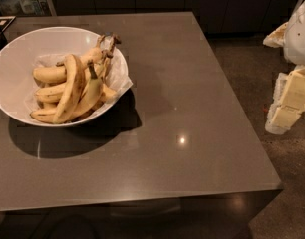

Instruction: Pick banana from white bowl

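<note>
The gripper is spread fully open; I see nothing held in it. It hangs at the far right of my view, off the table's right edge and over the speckled floor, well apart from the fruit. The white bowl sits on the table's left side toward the back, casting a dark shadow on the grey top in front of it and to its right. Crumpled white paper lines it and pokes out over the right rim. The banana I am after lies on top of the pile in the bowl's right half, running from a dark tip near the middle of the bowl down to the near rim, its brown-speckled skin facing up. Just to its right, touching it, lies a slimmer banana with a dark stem standing upright. Paler bananas lie to the left, partly under it, and a cluster of brown stems sticks up at the back right rim
</note>
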`<state>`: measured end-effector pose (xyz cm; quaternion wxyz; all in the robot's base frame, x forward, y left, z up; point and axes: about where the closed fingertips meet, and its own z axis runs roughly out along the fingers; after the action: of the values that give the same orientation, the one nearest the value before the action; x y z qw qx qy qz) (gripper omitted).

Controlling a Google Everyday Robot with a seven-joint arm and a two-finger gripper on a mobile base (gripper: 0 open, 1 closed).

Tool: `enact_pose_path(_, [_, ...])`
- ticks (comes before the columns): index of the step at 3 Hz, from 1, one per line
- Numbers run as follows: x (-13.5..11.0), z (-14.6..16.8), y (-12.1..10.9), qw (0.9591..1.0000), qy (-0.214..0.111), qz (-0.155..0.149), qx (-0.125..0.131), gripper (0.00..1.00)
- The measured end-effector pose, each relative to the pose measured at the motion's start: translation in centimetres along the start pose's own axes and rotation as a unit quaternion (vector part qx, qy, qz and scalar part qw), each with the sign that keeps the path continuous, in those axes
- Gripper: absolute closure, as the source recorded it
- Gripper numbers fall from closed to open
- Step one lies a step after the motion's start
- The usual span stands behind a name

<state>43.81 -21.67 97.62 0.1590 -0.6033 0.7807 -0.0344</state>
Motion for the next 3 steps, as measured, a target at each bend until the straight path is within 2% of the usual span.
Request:
enact_pose_path(1, [0.0,0.0,0.0,1.0,0.0,0.0,0.0,0.0])
enact_pose_path(2, [-1.0,-0.5,0.1,1.0,0.008,-0.002,0.004,0.0])
enact_pose_path(3, [-3.4,-0.9,0.3,0.9992,0.032,-0.026,-0.002,0.0])
